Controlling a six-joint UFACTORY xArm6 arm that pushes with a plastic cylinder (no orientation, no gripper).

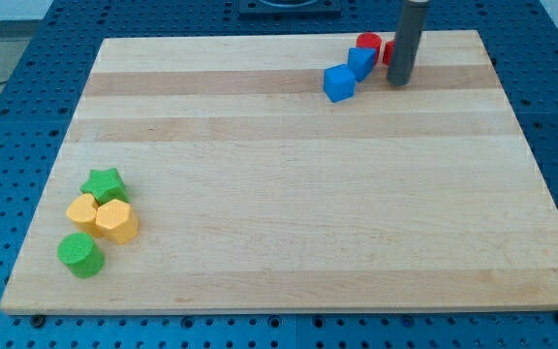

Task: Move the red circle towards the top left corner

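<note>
My tip (399,83), a bare rod end effector gripping nothing, stands just right of the red circle (368,43) at the tabletop's (279,194) far right, so pushing left suits.

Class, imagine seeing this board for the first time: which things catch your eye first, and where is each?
The dark rod stands out near the view's top right, my tip resting just right of two blue blocks, with the red circle behind them. At the view's bottom left sits a tight cluster: a green star, two yellow blocks and a green cylinder.
</note>
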